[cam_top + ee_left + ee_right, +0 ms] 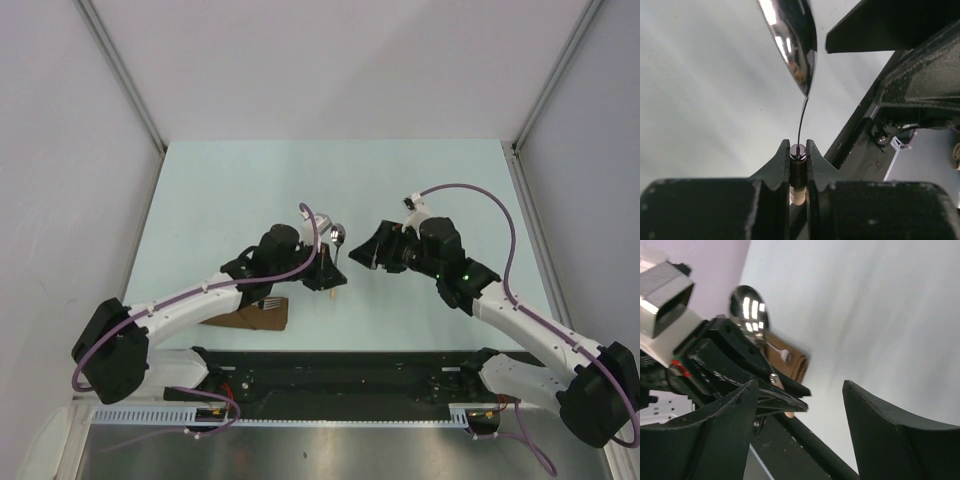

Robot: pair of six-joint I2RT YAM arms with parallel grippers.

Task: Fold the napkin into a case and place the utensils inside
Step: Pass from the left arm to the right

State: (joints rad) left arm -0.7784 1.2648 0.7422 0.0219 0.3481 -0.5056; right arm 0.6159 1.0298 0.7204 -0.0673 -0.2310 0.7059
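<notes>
We see L gripper (798, 147) pinching one spoon (792, 40) by its handle, bowl up. R gripper (797, 390) sits just beside, fingers spread. One folded brown napkin (262, 317) lies under L arm.

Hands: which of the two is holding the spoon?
The left hand, shut on the spoon by its thin handle; the right hand stands open and empty beside it.

**A:** Entry one, spoon (792, 45)?
**B:** Silver, mirror-bright, unpatterned; white light bars reflected in the bowl.
**A:** Napkin (265, 320)?
**B:** Brown, plain.
**A:** Table (230, 190)?
**B:** Pale mint green, plain.
**A:** Left arm (190, 300), right arm (530, 320)?
**B:** White links, black joints. One green light on the right.
**A:** Left gripper (798, 146), right gripper (800, 387)?
**B:** Black, matt.
**A:** Cables (480, 190)?
**B:** Purple.
</notes>
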